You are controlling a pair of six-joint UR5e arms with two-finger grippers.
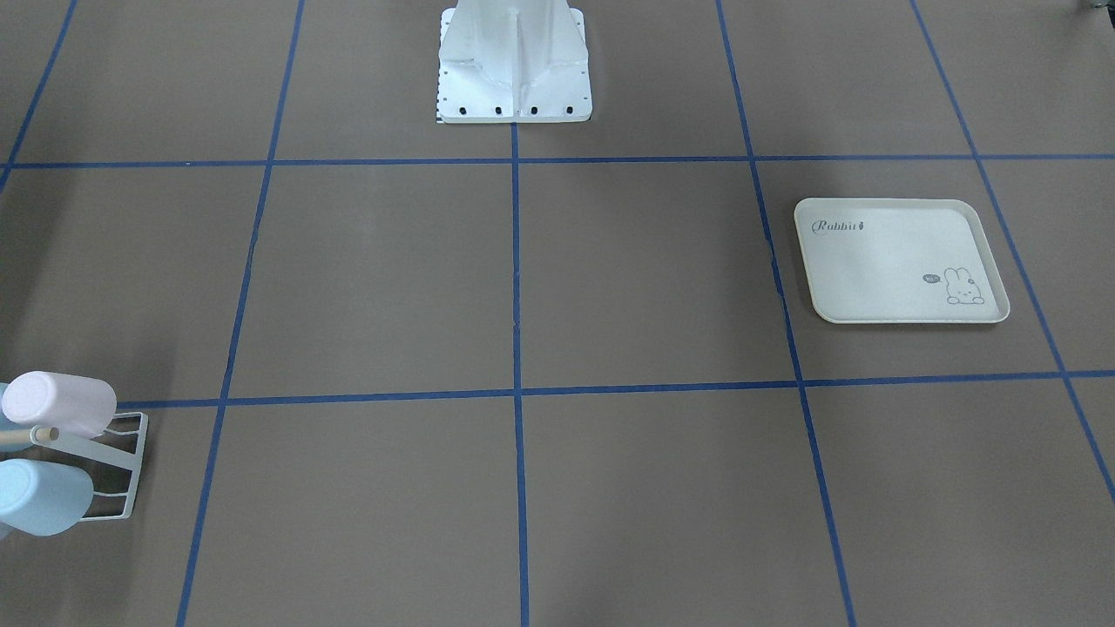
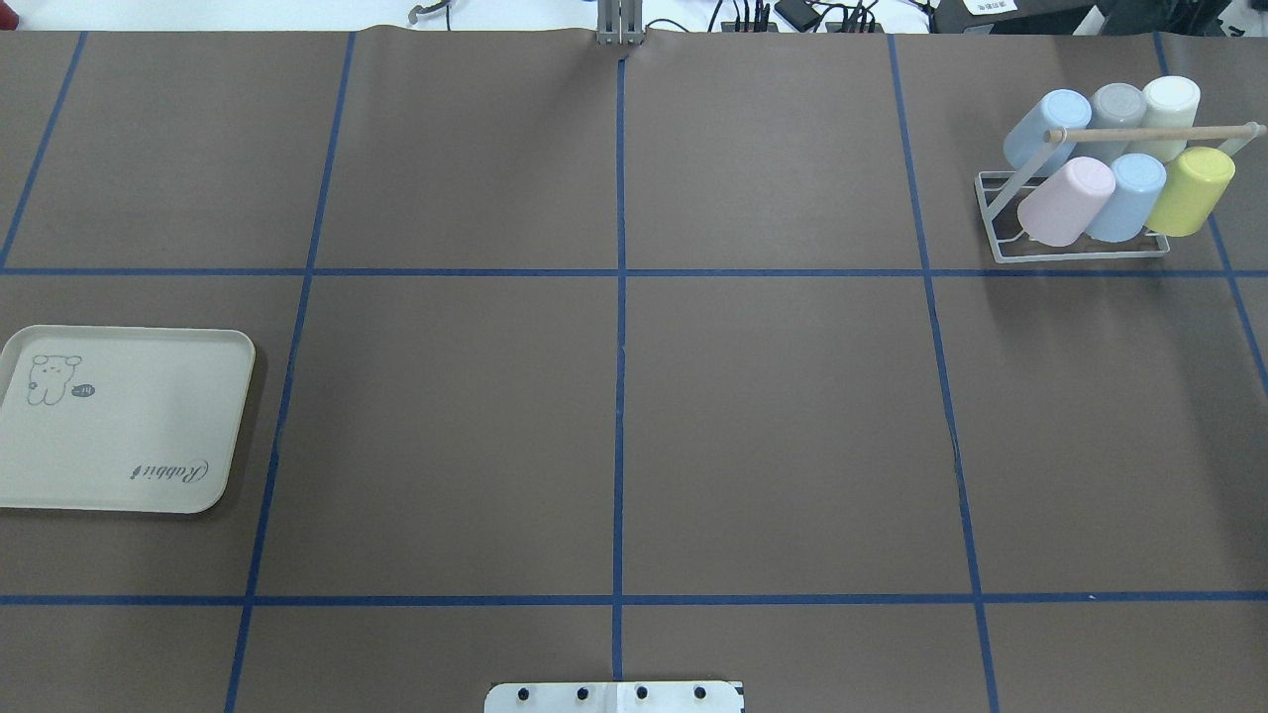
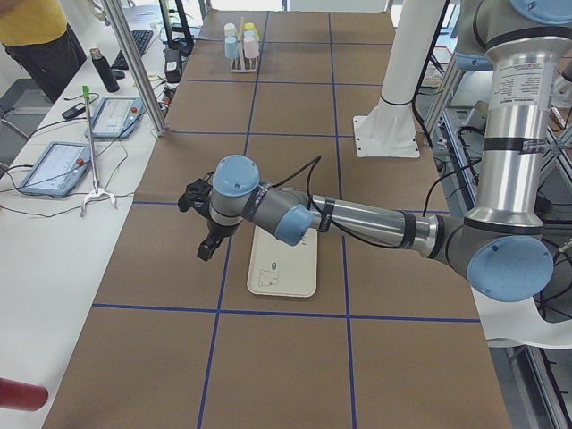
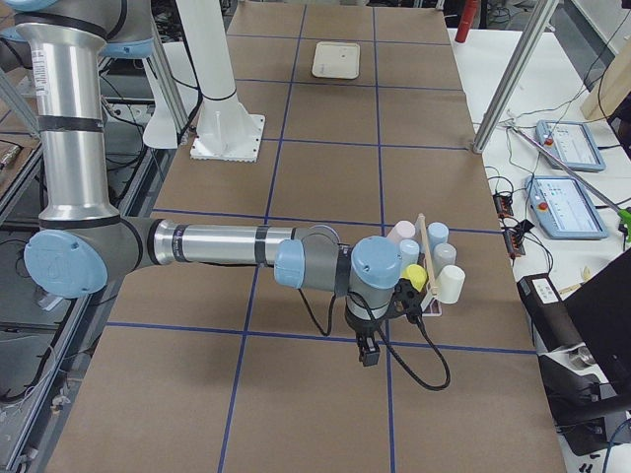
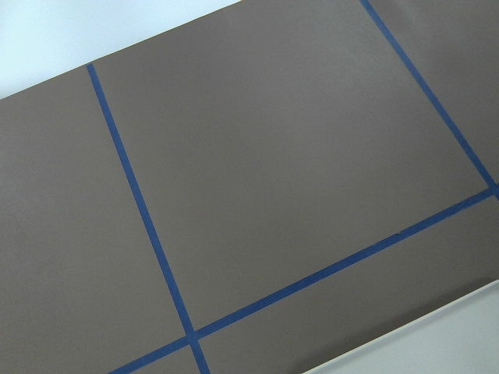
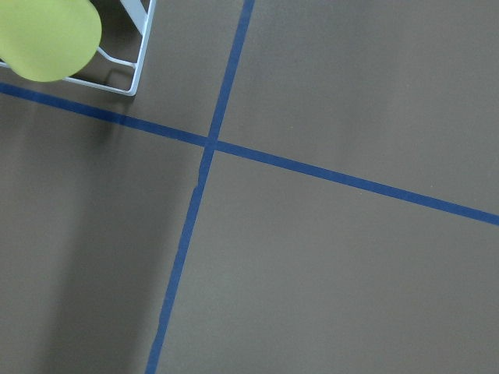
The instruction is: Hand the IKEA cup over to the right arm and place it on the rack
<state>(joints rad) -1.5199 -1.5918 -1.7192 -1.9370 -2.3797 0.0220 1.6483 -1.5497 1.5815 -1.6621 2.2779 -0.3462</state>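
Note:
The white wire rack [image 2: 1075, 250] with its wooden rod [image 2: 1149, 132] stands at the far right of the overhead view and holds several IKEA cups, among them a pink cup [image 2: 1065, 201], a blue one [image 2: 1124, 196] and a yellow one [image 2: 1199, 190]. The front view catches the rack [image 1: 122, 470] at its left edge. My right gripper [image 4: 368, 355] hangs over the table just beside the rack [image 4: 432, 311]; the right wrist view shows the yellow cup [image 6: 47, 35]. My left gripper [image 3: 206, 252] hovers beside the cream tray [image 3: 284, 268]. Both are open; no cup shows at either.
The rabbit tray [image 2: 119, 426] lies bare at the left. The white robot pedestal [image 1: 514, 70] stands at mid-table. A side bench carries tablets [image 3: 54, 165] and a bottle [image 3: 103, 70]; a person in yellow [image 3: 36, 27] stands beyond it.

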